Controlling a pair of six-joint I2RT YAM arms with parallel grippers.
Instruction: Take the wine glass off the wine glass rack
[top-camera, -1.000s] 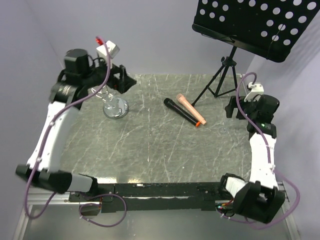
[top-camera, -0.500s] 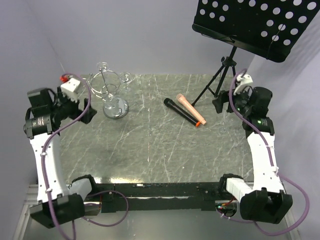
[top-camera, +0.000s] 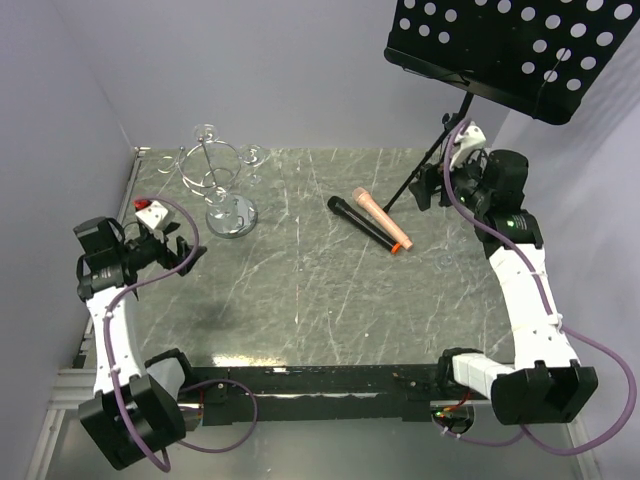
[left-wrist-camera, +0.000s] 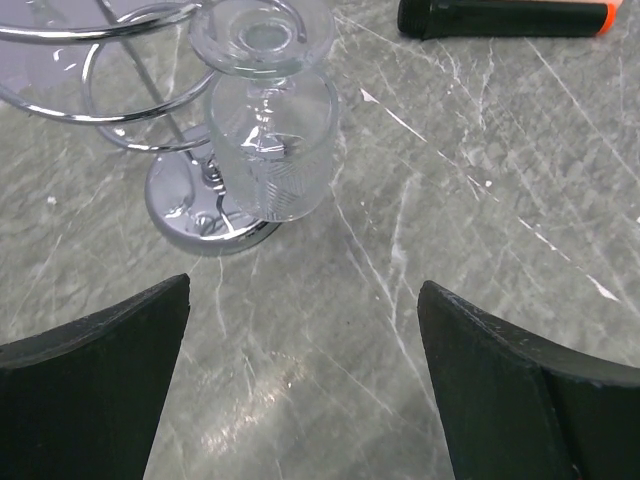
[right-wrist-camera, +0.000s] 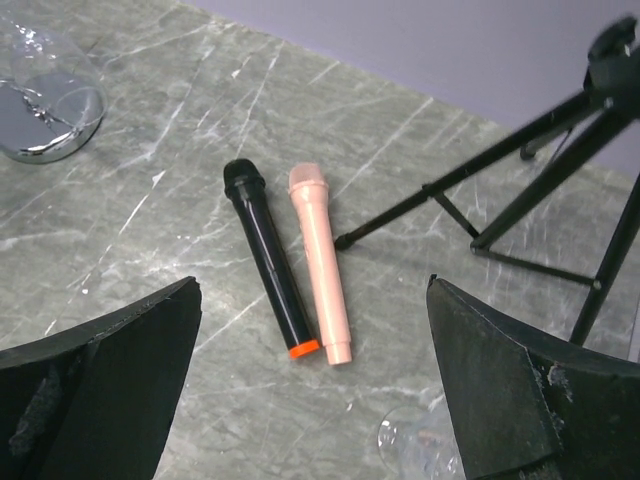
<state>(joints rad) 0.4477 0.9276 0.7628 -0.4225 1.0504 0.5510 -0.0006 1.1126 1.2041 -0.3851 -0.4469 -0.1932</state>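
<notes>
The chrome wine glass rack (top-camera: 214, 178) stands at the back left on its round mirror base (left-wrist-camera: 190, 205). A clear wine glass (left-wrist-camera: 270, 140) hangs upside down from one of its looping arms; more glasses hang there in the top view (top-camera: 252, 155). My left gripper (top-camera: 188, 255) is open and empty, well above the table in front and to the left of the rack (left-wrist-camera: 305, 290). My right gripper (top-camera: 428, 190) is open and empty at the back right, above the two microphones (right-wrist-camera: 313, 285). Another clear glass (right-wrist-camera: 420, 440) sits on the table under it.
A black microphone (top-camera: 365, 228) and a pink microphone (top-camera: 380, 218) lie side by side mid-table. A black tripod music stand (top-camera: 445, 160) stands at the back right, its legs close to my right gripper (right-wrist-camera: 520, 190). Walls close in on both sides.
My left arm has pulled away from the rack and swung down to the front left, empty. My right arm has moved toward the back and a little left.
</notes>
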